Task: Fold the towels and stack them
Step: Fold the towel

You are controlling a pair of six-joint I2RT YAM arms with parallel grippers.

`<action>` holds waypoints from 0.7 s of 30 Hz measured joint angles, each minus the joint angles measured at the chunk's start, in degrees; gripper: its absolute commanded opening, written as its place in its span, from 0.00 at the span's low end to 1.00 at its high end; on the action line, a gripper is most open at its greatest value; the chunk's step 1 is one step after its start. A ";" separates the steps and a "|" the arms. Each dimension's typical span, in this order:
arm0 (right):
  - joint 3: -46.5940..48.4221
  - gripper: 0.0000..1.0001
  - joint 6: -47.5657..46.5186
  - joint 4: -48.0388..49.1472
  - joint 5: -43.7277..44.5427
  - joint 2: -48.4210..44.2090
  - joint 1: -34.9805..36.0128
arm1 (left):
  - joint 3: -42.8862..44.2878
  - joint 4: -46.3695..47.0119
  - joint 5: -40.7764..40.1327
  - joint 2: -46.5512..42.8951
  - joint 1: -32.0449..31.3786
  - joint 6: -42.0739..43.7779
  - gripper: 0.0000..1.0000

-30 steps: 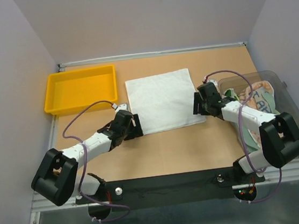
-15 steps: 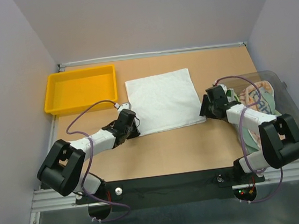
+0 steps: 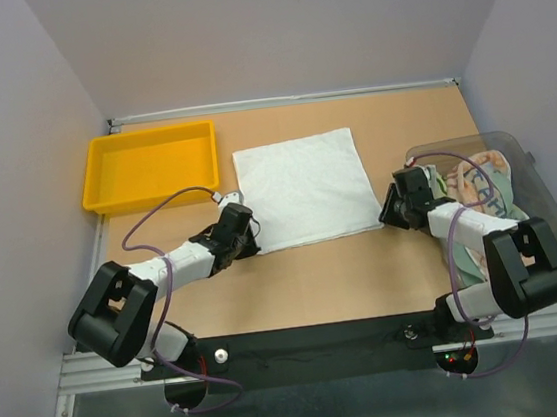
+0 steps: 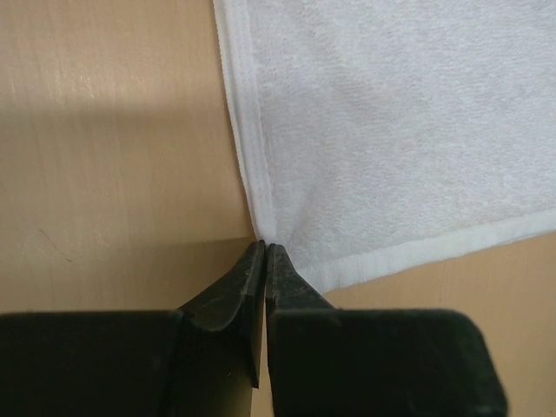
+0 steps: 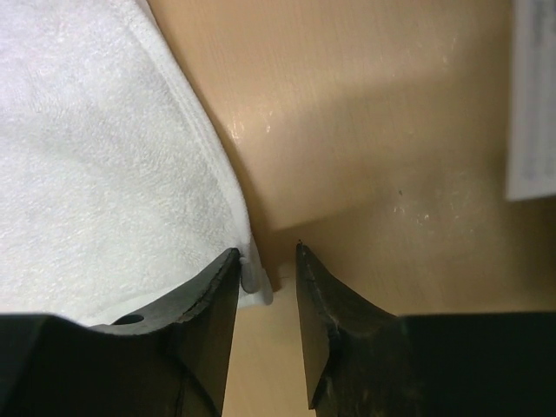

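A plain white towel (image 3: 306, 187) lies spread flat on the middle of the table. My left gripper (image 3: 250, 242) is low at its near left corner. In the left wrist view its jaws (image 4: 264, 247) are pressed together on the hem of the towel (image 4: 391, 130). My right gripper (image 3: 390, 214) sits at the near right corner. In the right wrist view it (image 5: 263, 250) stands open, with the corner of the towel (image 5: 104, 156) between the jaws, against the left finger. More towels (image 3: 477, 184), printed and pale green, lie bunched in the bin.
A clear plastic bin (image 3: 544, 200) stands at the right edge, right behind my right arm. A yellow tray (image 3: 148, 166) sits at the back left. Walls close the table on three sides. Bare wood shows in front of the towel.
The left jaws have shut on the towel's hem. The right gripper has moved right and nearer, down to the towel's near right corner, and its jaws have narrowed.
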 measured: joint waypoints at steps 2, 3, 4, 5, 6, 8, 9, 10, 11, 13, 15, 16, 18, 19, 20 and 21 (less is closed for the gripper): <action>-1.01 0.38 0.50 0.48 -0.48 -0.83 -0.44 | 0.00 -0.33 0.07 -0.20 0.55 0.02 0.00; -1.77 0.38 0.90 0.74 -0.74 -1.62 -0.81 | 0.00 -0.52 0.13 -0.35 0.74 0.02 0.00; -2.32 0.38 1.05 0.94 -0.92 -2.23 -1.03 | -0.02 -0.94 0.26 -0.68 1.16 0.04 0.00; -3.04 0.38 1.36 1.07 -1.11 -3.06 -1.25 | -0.02 -1.29 0.46 -0.96 1.70 0.04 0.00; -3.72 0.38 1.57 1.22 -1.20 -3.69 -1.31 | -0.11 -1.57 0.70 -1.27 2.23 0.07 0.00; -5.01 0.38 1.99 1.49 -1.66 -5.16 -1.38 | -0.46 -2.01 1.09 -2.03 3.34 0.09 0.02; -5.51 0.38 2.19 1.66 -1.88 -5.62 -1.38 | -0.79 -2.47 1.29 -2.58 3.87 0.09 0.08; -5.79 0.38 2.27 1.77 -2.08 -5.95 -1.38 | -1.05 -2.60 1.51 -2.86 4.17 0.09 0.09; -6.03 0.38 2.40 1.92 -2.36 -6.14 -1.40 | -1.53 -2.82 1.68 -3.26 4.55 0.07 0.11; -6.36 0.38 2.60 1.84 -3.28 -6.80 -1.46 | -2.23 -2.93 2.25 -3.78 4.59 0.02 0.16; -6.51 0.40 2.49 1.18 -4.52 -7.80 -1.53 | -2.49 -3.32 2.69 -4.33 4.59 0.00 0.23; -6.51 0.42 2.27 0.92 -5.27 -8.26 -1.55 | -2.51 -3.61 2.75 -4.59 4.59 0.04 0.35; -6.25 0.44 1.64 0.22 -7.28 -9.68 -1.55 | -2.51 -5.14 2.69 -5.84 4.59 0.13 0.48; -5.66 0.46 1.05 -0.31 -8.74 -10.45 -1.57 | -2.51 -6.14 2.49 -6.86 4.59 0.17 0.60; -4.63 0.47 0.59 -0.79 -10.05 -10.84 -1.57 | -2.45 -7.30 2.19 -8.11 4.59 0.42 0.67; -3.37 0.47 0.11 -1.20 -11.39 -10.95 -1.57 | -2.21 -8.63 1.73 -9.29 4.59 0.42 0.76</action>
